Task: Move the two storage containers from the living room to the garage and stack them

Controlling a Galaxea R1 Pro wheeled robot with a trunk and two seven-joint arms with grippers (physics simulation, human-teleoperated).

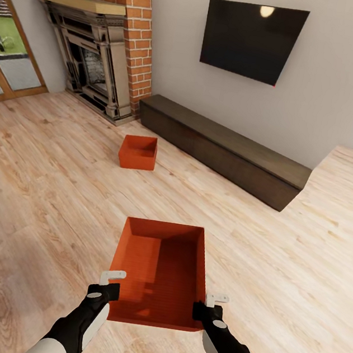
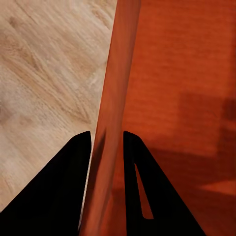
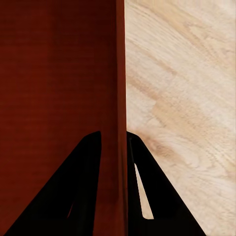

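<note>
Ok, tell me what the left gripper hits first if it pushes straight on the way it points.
Nothing separate: the left gripper already straddles the near container's wall, so it would slide further down that wall, probably to the wood floor below.

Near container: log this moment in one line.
room: living room | left gripper: shut on near container | right gripper: same | far container: floor by bench

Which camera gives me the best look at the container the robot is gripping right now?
The head view: it shows the whole near container, open and empty, with the left gripper and right gripper on its side walls. Each wrist view shows just one thin wall pinched between fingers.
</note>
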